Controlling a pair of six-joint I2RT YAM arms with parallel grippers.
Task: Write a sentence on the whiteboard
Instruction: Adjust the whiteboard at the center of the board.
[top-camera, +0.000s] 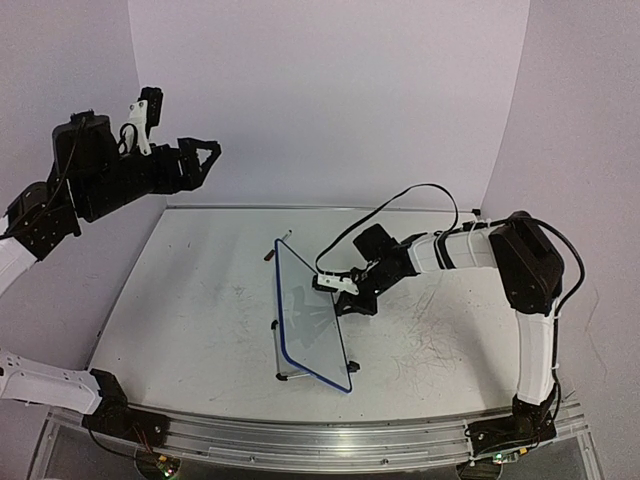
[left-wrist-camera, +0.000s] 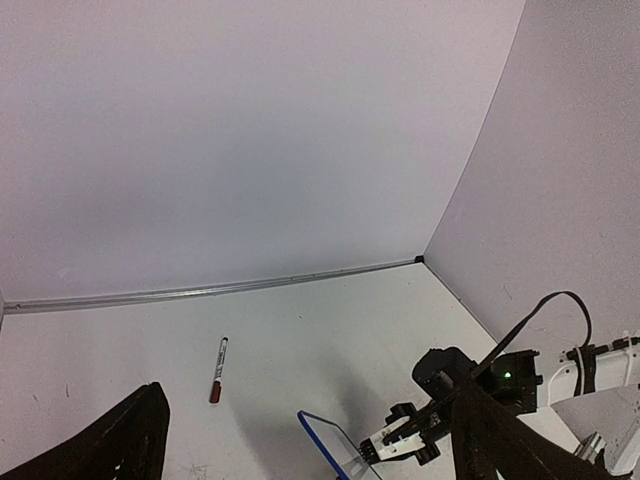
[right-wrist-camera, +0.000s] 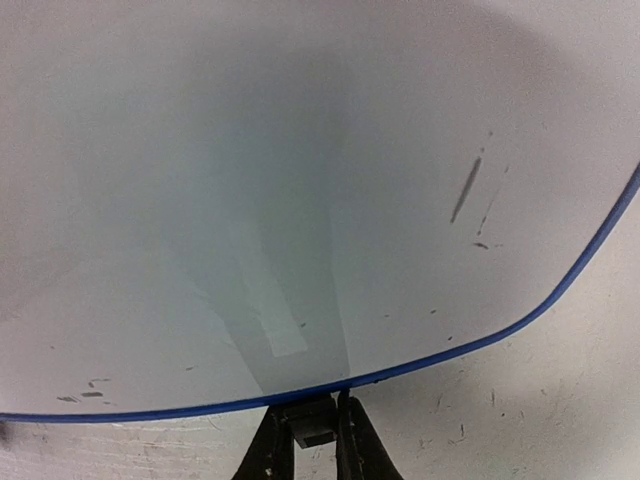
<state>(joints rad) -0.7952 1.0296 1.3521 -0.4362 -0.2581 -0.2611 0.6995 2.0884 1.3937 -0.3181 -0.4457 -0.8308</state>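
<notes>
The table (top-camera: 190, 300) carries the board (top-camera: 305, 315), which is stood tilted near its middle, the writing face turned toward the right arm. The left gripper (top-camera: 207, 160) is held high over the table's far left, fingers spread wide and empty, well apart from the work. The right gripper (right-wrist-camera: 313, 412) is set at the blue-framed edge of the board, its fingers drawn close about a small grey piece (right-wrist-camera: 310, 432). This piece is judged to be a clip on the board's frame, not a marker end. A marker (left-wrist-camera: 217, 370) is laid on the table behind the board, apart from it. No sentence is seen on the face in the right wrist view, only a few short dark smudges (right-wrist-camera: 466, 190), so writing is judged not yet begun. For a clean first stroke, the board should be set down and the marker picked up from the table. Pressure should be kept light so that the propped board is not pushed back. The first line should be started high and to one side, so that room is left for a second.
</notes>
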